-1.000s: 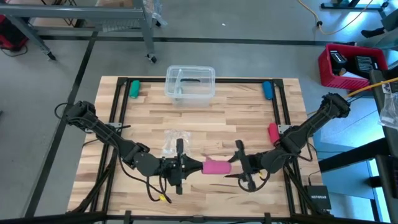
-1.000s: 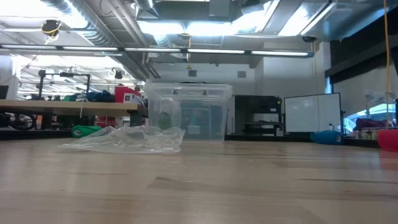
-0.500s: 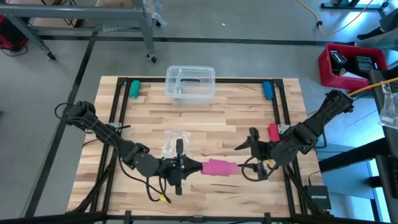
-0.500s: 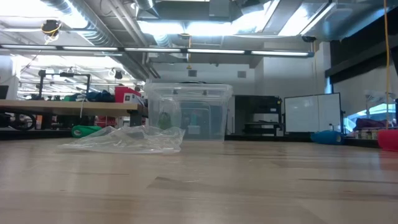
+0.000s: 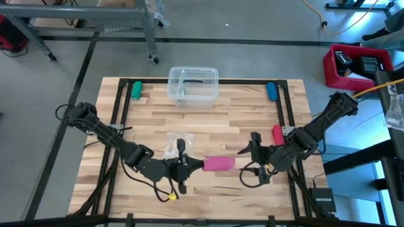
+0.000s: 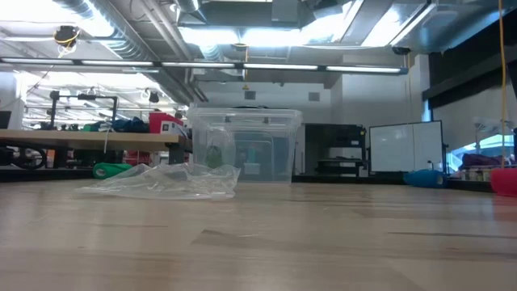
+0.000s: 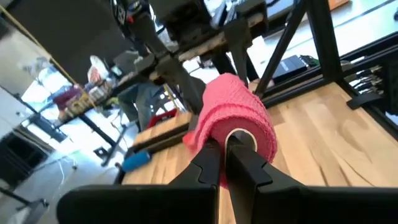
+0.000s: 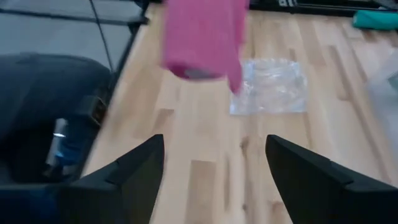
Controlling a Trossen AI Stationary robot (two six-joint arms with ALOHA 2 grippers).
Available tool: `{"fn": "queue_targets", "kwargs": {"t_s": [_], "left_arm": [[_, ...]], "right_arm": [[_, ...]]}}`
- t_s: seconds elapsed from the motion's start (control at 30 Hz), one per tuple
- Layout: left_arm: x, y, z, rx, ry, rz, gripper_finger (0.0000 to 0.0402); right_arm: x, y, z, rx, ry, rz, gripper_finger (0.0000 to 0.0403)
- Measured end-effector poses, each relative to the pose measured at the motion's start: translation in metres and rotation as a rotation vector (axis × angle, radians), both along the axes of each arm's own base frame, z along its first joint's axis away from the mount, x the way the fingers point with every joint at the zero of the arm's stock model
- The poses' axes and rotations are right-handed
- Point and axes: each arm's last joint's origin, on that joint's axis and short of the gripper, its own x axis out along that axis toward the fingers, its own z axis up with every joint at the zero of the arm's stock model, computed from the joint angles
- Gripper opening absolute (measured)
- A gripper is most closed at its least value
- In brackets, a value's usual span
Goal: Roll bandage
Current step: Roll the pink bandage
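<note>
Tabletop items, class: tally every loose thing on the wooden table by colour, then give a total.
Pink: 1, the bandage
Red: 1, stubby object
Green: 1, cylinder
Blue: 1, cylinder
Clear: 2, plastic box and crumpled wrapper
Total: 6

Left tool (image 5: 197, 165) clamped tight, right tool (image 5: 251, 153) spread wide, facing each other.

Bandage (image 8: 202, 38) blurred and cut off at the edge, perhaps loose-ended, box contents (image 6: 242, 153) indistinct
</note>
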Motion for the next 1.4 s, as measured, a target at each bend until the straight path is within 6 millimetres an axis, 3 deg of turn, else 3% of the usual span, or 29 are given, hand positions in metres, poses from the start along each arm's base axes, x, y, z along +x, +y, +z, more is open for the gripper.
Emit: {"fn": "queue_targets", "kwargs": {"t_s": [0.17, 0.3, 0.47, 0.63, 1.03, 1.4], "left_arm": [[0.002, 0.006, -0.004, -0.035, 0.024, 0.028, 0.0004], [0.003, 0.008, -0.004, -0.044, 0.025, 0.037, 0.0004], [0.003, 0.007, -0.004, -0.065, 0.024, 0.018, 0.0004], [0.003, 0.006, -0.004, -0.077, 0.025, 0.005, 0.0004], [0.003, 0.004, -0.003, -0.119, 0.01, -0.012, 0.0004], [-0.003, -0.011, 0.016, -0.136, -0.142, -0.112, 0.0004]], "right_arm": [[0.005, 0.007, -0.001, 0.082, 0.02, 0.062, 0.028], [0.016, 0.015, -0.01, 0.006, 0.003, 0.087, 0.028], [0.019, 0.012, -0.013, -0.14, -0.038, -0.017, 0.028], [0.017, 0.006, -0.006, -0.21, -0.102, -0.102, 0.028], [0.023, 0.008, 0.004, -0.286, -0.23, -0.119, 0.028], [0.028, 0.01, 0.017, -0.424, -0.34, -0.09, 0.028]]}}
